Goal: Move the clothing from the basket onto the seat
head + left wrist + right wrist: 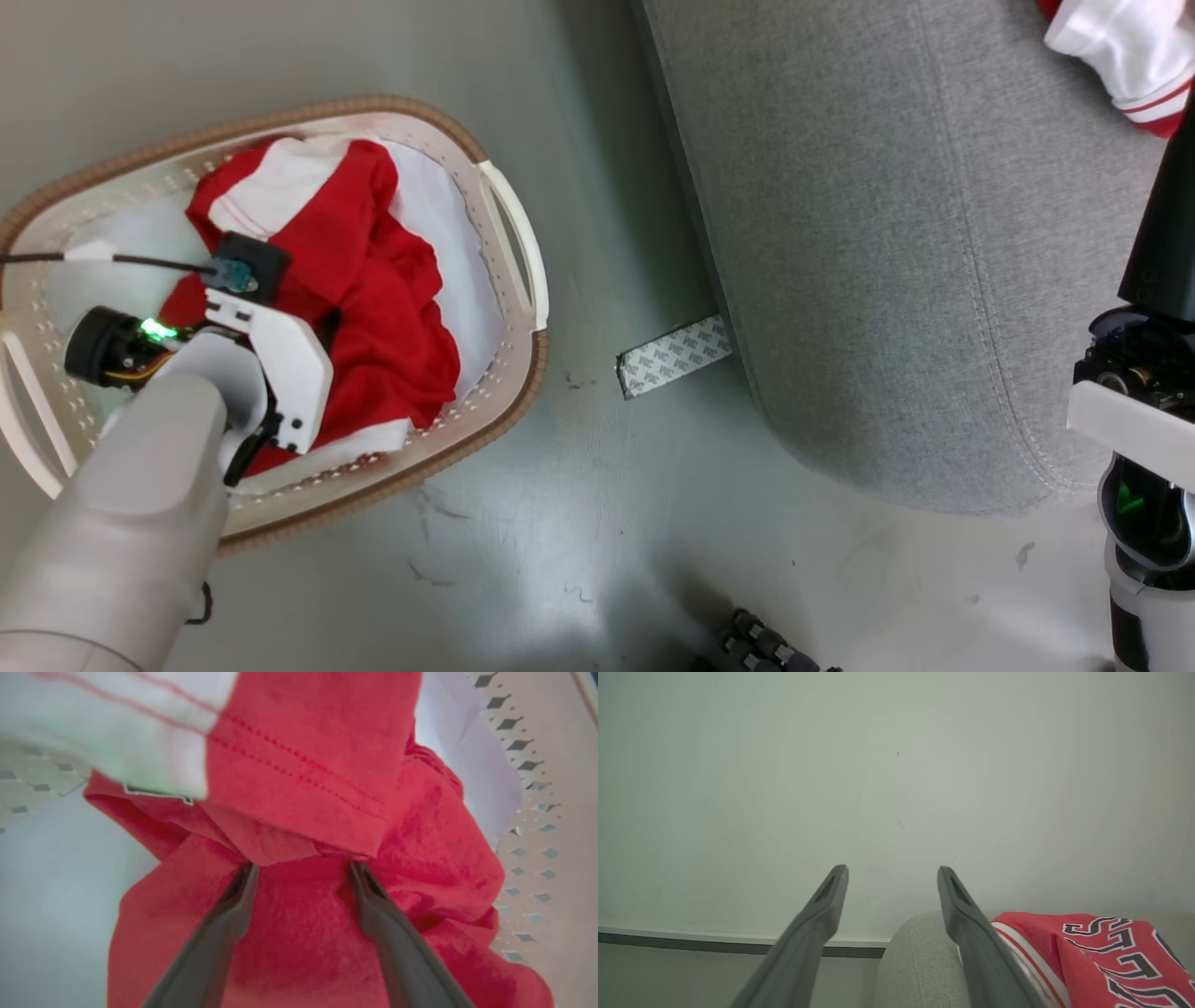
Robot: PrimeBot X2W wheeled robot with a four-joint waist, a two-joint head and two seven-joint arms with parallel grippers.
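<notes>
Red clothing (pixel 373 308) lies heaped inside the cream basket (pixel 523 373), over its white liner (pixel 439 215). The left gripper (pixel 303 867) is down in the basket, fingers spread apart on the red cloth, tips at a folded hem. Right of the basket's rim comes a bare strip of floor (pixel 607 233), then the grey seat (pixel 887 233) with its rounded edge. Farther right, a lettered red garment (pixel 1087 952) lies on the seat beside the right gripper (pixel 892 870), which is spread wide and holds nothing.

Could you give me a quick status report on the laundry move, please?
Left pincer open on red garment in basket. Right pincer open, empty. Lettered jersey on seat. Nothing blocking.
</notes>
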